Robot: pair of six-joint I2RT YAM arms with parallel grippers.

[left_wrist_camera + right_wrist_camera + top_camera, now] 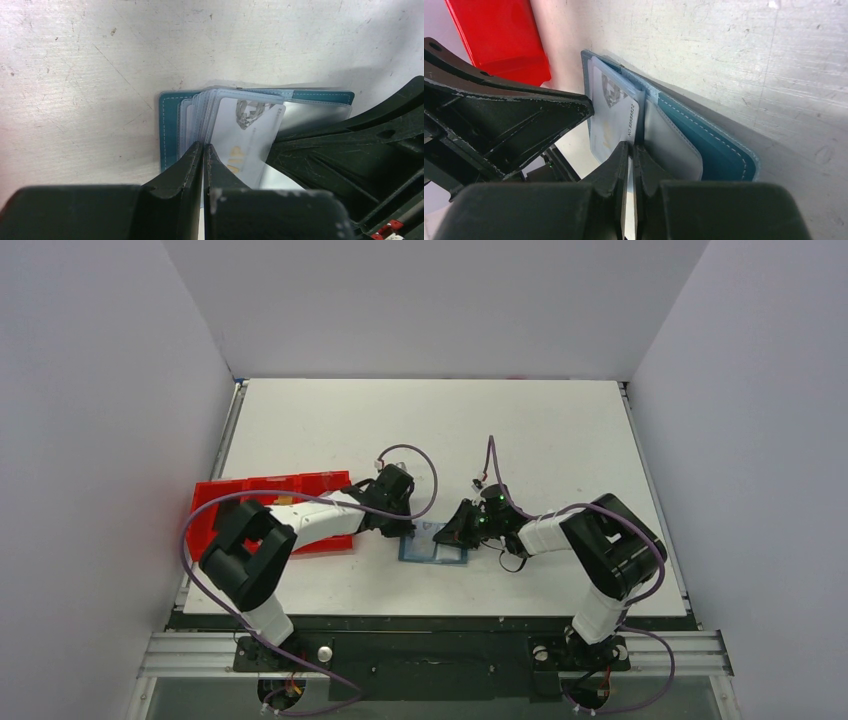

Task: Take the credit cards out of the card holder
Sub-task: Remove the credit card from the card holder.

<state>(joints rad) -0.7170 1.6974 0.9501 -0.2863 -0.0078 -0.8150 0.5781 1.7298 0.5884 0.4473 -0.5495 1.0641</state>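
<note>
The blue card holder point(433, 545) lies open on the table between the two grippers. Its clear sleeves fan up from the blue cover point(170, 130). A pale credit card point(245, 135) with gold lettering sticks partly out of a sleeve. It also shows in the right wrist view point(611, 120). My left gripper point(204, 146) is shut, its tips pinching the fanned sleeves at the holder's left side point(408, 531). My right gripper point(630, 145) is shut on the pale card's right edge, at the holder's right side point(462, 532). No dark grey card shows.
The red tray point(250, 487) stands left of the holder, partly under my left arm, and shows at the top left of the right wrist view point(499, 40). The two grippers are close together over the holder. White walls enclose the table.
</note>
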